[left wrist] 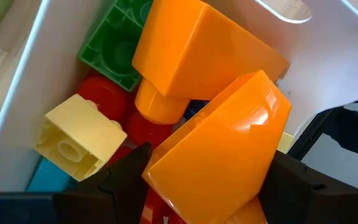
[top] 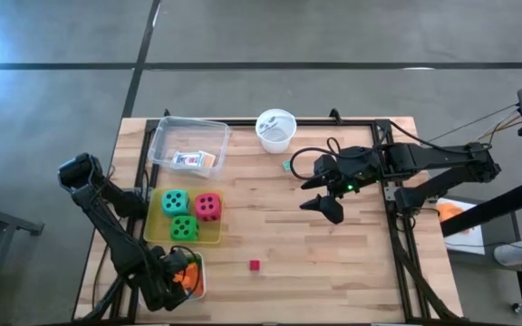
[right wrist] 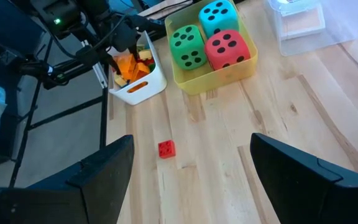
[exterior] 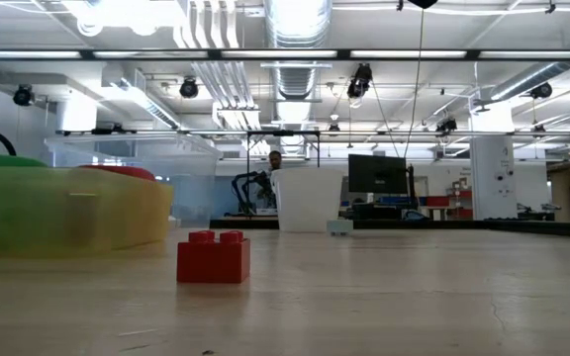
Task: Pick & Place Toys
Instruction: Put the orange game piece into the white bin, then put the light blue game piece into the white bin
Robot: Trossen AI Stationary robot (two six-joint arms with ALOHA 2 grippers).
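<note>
My left gripper (top: 178, 277) is down in the white tray (right wrist: 143, 88) at the table's near left corner, part open around an orange block (left wrist: 219, 155). Under it lie other blocks: orange (left wrist: 191, 56), green (left wrist: 114, 43), yellow (left wrist: 79, 134), red. My right gripper (top: 321, 196) hovers open and empty over the table's right middle. A small red block (top: 255, 265) rests on the table near the front. A small teal block (top: 287, 166) lies by the white cup (top: 275, 129). Green, teal and red dice (top: 187, 214) sit in the yellow tray (right wrist: 244, 73). My left gripper has the orange block between its two open fingers. The fingers come from above, slanting down into the white tray. The block sits tilted over the other blocks in the tray; whether it rests on them I cannot tell.
A clear tray (top: 188, 143) with card packs stands at the back left, beside the white cup. In the low view the red block (exterior: 213, 257) stands in front, the yellow tray (exterior: 67, 213) to its left. Bare wood lies around the red block.
</note>
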